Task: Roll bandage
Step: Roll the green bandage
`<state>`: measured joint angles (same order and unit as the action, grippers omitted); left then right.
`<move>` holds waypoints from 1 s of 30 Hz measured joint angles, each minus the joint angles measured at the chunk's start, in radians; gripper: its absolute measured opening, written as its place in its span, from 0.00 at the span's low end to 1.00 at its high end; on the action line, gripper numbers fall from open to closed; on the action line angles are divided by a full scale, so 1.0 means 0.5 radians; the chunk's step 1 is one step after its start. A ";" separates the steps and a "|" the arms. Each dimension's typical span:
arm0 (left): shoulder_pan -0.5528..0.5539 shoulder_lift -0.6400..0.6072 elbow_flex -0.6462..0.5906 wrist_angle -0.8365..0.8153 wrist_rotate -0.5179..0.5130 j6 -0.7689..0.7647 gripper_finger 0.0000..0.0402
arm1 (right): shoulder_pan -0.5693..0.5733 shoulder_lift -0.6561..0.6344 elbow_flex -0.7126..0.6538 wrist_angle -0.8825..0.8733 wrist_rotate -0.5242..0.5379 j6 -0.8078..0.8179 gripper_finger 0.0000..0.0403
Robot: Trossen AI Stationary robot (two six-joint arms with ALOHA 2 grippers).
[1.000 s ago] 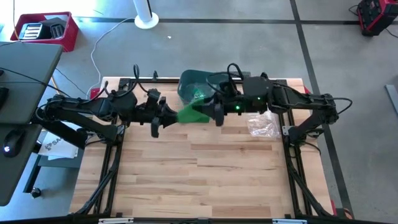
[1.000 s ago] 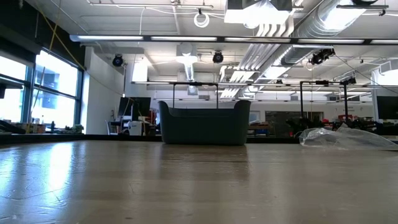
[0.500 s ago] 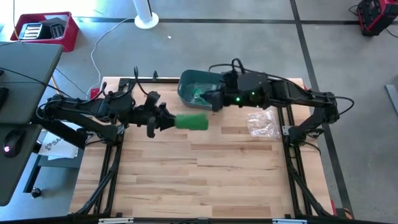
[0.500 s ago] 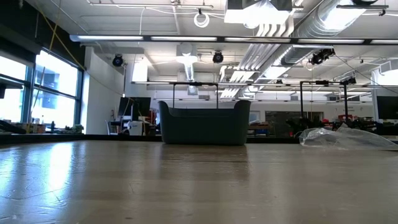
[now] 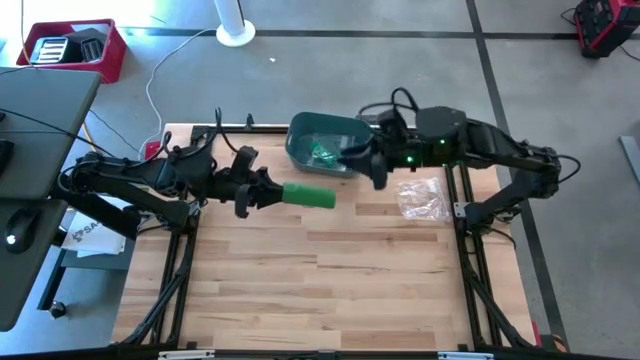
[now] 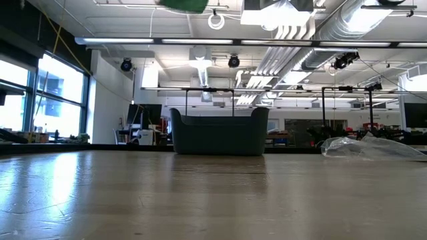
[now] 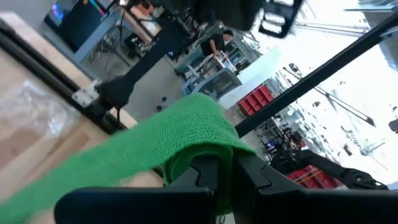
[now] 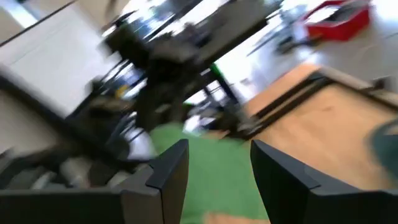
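Wooden slatted bench (image 5: 330, 270), high view: the left gripper (image 5: 262, 193) holds its jaws closed on one end of the green elastic bandage roll (image 5: 308, 195), which juts out level above the boards near the bench's far edge. The right gripper (image 5: 378, 170) hangs apart from the roll with jaws parted and empty, beside the dark green plastic bin (image 5: 322, 142); a crumpled clear plastic wrapper (image 5: 423, 199) lies under the right arm.

Low view: bare boards, the bin (image 6: 219, 131) at the far edge, the wrapper (image 6: 370, 147) at right; only a green sliver of the roll (image 6: 183, 4) shows at the top, so it is well clear of the surface.

Left wrist view: closed jaws pinch the bandage (image 7: 149, 146), its outer layer draping loosely.

Right wrist view: open jaws frame the green roll (image 8: 214, 168) ahead.

Risk, as judged: held by one end only, the roll may unwind or slip free; a misaligned approach by the right gripper could knock it down.
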<state>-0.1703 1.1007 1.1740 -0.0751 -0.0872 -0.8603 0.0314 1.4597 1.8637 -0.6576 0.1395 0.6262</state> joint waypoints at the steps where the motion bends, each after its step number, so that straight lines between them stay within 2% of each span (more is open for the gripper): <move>1: 0.001 0.000 0.000 0.010 0.000 0.031 0.02 | 0.002 0.006 0.000 0.015 -0.091 -0.004 0.41; 3: 0.001 0.000 0.000 0.041 0.003 0.100 0.02 | 0.009 0.029 0.000 0.047 -0.249 -0.022 0.41; 5: 0.001 0.000 0.000 0.073 0.026 0.149 0.02 | 0.029 0.049 0.000 0.041 -0.291 -0.130 0.41; 11: 0.002 -0.018 0.000 0.369 0.074 0.158 0.02 | 0.189 0.027 -0.001 -0.284 0.085 -0.461 0.41; 13: 0.003 -0.024 0.000 0.480 0.073 0.159 0.02 | 0.240 0.042 -0.001 -0.345 0.146 -0.485 0.41; 15: 0.013 -0.024 0.001 0.592 0.068 0.169 0.02 | 0.263 0.080 -0.001 -0.252 0.140 -0.486 0.41; 17: 0.025 -0.023 0.001 0.713 0.067 0.170 0.02 | 0.280 0.130 -0.001 -0.013 0.083 -0.544 0.41; 20: 0.067 -0.025 0.002 0.842 0.066 0.160 0.02 | 0.302 0.216 -0.001 0.419 0.032 -0.775 0.41; 23: 0.109 -0.024 0.002 0.894 0.074 0.150 0.02 | 0.310 0.292 -0.001 0.681 0.098 -0.988 0.41; 27: 0.158 -0.024 0.002 0.918 0.129 0.069 0.02 | 0.278 0.360 -0.001 0.744 0.308 -1.019 0.38; 30: 0.163 -0.024 0.002 0.979 0.157 0.055 0.02 | 0.244 0.376 -0.001 0.674 0.377 -0.947 0.25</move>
<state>-0.0887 1.0889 1.1751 0.4146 -0.0086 -0.8330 0.1536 1.6478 1.8633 -0.3208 0.3277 0.1526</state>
